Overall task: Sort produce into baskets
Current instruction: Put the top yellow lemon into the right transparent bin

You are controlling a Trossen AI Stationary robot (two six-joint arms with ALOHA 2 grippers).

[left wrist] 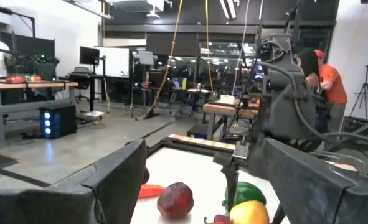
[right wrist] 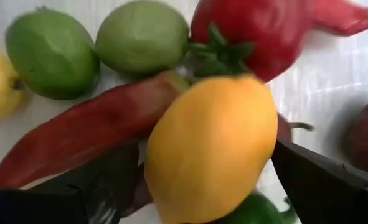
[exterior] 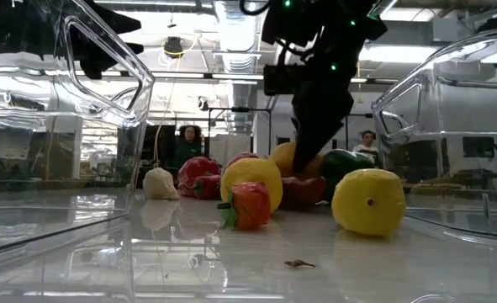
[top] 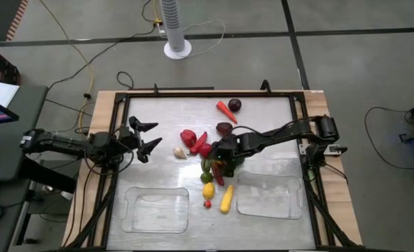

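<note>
The produce lies in a loose pile mid-table: red peppers (top: pixel 192 138), garlic (top: pixel 181 152), green pieces (top: pixel 207 168), a lemon (top: pixel 208 190), corn (top: pixel 226 199), plums (top: pixel 224 129), a carrot (top: pixel 226 110). My right gripper (top: pixel 223 162) points steeply down into the pile, open. Its fingers (right wrist: pixel 103 180) stand on either side of a yellow-orange fruit (right wrist: pixel 212 149), which rests on a long red chilli (right wrist: pixel 78 140). My left gripper (top: pixel 149 136) hangs open over the table's left side, nothing between its fingers. Two clear baskets (top: pixel 156 210) (top: pixel 270 196) sit at the near edge.
In the right wrist view, two green fruits (right wrist: pixel 53 53) (right wrist: pixel 143 37) and a red pepper (right wrist: pixel 252 34) crowd the yellow-orange fruit. A small red piece (top: pixel 207 204) lies between the baskets. The table has a raised dark frame (top: pixel 301 105). People stand in the room beyond.
</note>
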